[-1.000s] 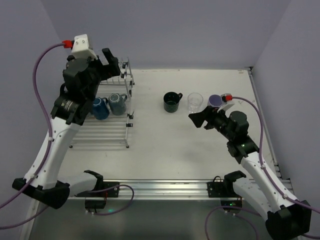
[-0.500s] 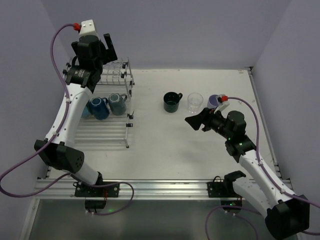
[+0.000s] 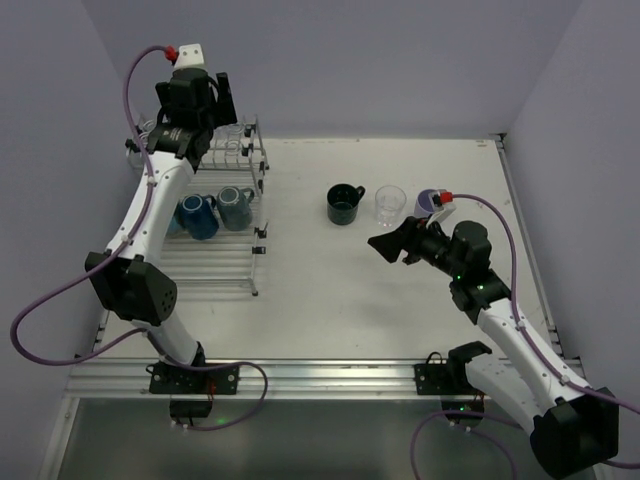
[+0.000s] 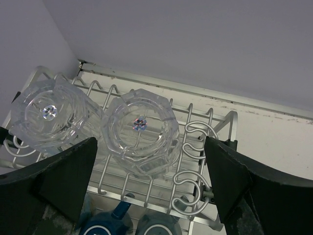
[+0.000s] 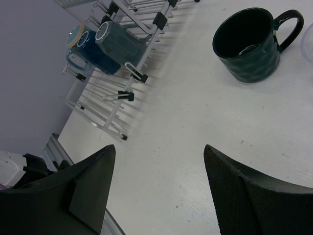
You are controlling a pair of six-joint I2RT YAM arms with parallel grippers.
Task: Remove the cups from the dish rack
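Observation:
The silver wire dish rack [image 3: 215, 262] stands at the left. Two clear glass tumblers [image 4: 142, 131] [image 4: 49, 120] sit upside down on its upper tier. A blue mug [image 3: 199, 216] and a grey mug [image 3: 237, 207] lie on the lower tier; both also show in the right wrist view [image 5: 93, 46] [image 5: 120, 45]. My left gripper [image 3: 222, 108] hangs open over the upper tier above the right tumbler. A dark green mug [image 3: 345, 204], a clear tumbler [image 3: 390, 204] and a lavender cup [image 3: 428, 202] stand on the table. My right gripper [image 3: 388, 243] is open and empty, well above the table.
The table's back wall runs just behind the rack [image 4: 195, 90]. A metal rail [image 3: 320, 378] with the arm bases lines the near edge. The right arm's cable [image 3: 505, 225] loops near the lavender cup.
My left arm has moved down, bringing its open gripper lower over the rack's upper tier. My right gripper has shifted slightly left.

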